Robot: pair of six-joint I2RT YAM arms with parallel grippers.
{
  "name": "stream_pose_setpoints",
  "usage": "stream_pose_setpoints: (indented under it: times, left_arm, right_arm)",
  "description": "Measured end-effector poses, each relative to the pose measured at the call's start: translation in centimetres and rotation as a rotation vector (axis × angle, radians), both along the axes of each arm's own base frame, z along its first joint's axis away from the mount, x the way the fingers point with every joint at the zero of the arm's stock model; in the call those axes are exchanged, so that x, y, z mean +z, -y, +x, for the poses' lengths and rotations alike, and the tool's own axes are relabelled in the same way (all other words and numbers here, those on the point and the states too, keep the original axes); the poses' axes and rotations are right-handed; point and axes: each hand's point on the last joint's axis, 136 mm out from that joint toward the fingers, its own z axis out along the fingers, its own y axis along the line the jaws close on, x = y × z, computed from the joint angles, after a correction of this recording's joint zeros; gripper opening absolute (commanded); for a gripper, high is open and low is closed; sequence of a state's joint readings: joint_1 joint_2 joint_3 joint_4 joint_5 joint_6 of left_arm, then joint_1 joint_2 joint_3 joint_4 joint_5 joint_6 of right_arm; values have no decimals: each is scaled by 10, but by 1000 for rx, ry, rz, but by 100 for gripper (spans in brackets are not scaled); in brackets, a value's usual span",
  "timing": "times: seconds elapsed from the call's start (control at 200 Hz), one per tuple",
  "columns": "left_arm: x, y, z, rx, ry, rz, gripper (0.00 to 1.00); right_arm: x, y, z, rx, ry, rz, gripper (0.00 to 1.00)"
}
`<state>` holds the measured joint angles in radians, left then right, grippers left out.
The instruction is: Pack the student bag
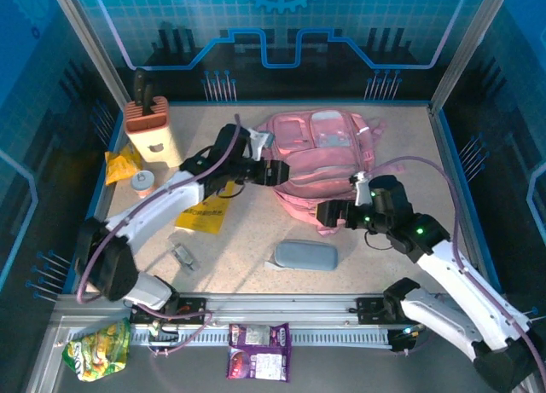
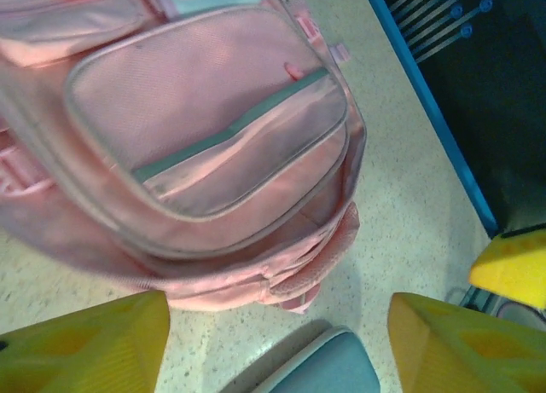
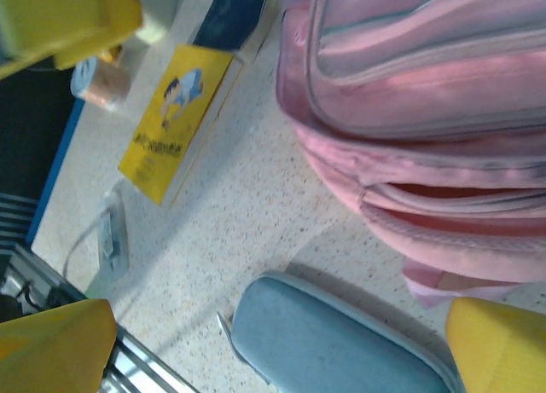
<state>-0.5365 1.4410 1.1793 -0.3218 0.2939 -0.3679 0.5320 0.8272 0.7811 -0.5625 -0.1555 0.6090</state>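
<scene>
the student bag [image 1: 322,158] lies flat toward the far middle of the table [image 1: 247,241], front pockets up. the left gripper [image 1: 275,173] sits at the bag's left flank and the right gripper [image 1: 328,212] just off its near edge. both have their jaws spread wide with nothing between them, and the left's yellow fingers [image 2: 85,346] frame bare table and a corner of the grey pencil case [image 1: 304,255]. we judge the step in hand to be opening the bag's mouth so the case can go in. a zip seam along the near edge looks slightly parted, though we cannot tell how far. to do it well, we'd have one arm pinch the upper lip of fabric, not a strap, and lift it. the other arm would take the case across its narrow width and slide it in end first.
</scene>
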Motion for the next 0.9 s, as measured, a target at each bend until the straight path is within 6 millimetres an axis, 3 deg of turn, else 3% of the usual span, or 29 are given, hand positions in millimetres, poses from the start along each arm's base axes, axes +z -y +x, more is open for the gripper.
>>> stream_pose_setpoints:
  times: [0.13, 0.29, 0.355, 0.505, 0.665, 0.795, 0.901]
  left_arm:
    - [-14, -38, -18, 108, -19, 53, 76]
    - [-55, -100, -26, 283, -122, 182, 82]
    - [-72, -129, -27, 367, -169, 230, 89]
    - [-101, -185, -26, 539, -273, 290, 92]
    - [-142, -220, -15, 641, -396, 343, 96]
    - [-178, -236, -8, 677, -503, 376, 97]
    - [-192, -244, 5, 693, -536, 387, 99]
  right_arm:
    - [-21, -25, -7, 73, -55, -57, 100]
    - [-43, -59, -11, 140, -109, -128, 100]
    - [-48, -73, -13, 165, -117, -140, 100]
    - [-52, -102, -8, 190, -126, -123, 100]
    - [-57, -117, 0, 181, -136, -105, 100]
    - [-59, -123, 6, 173, -142, -108, 100]
    - [-55, -124, 11, 159, -127, -107, 100]
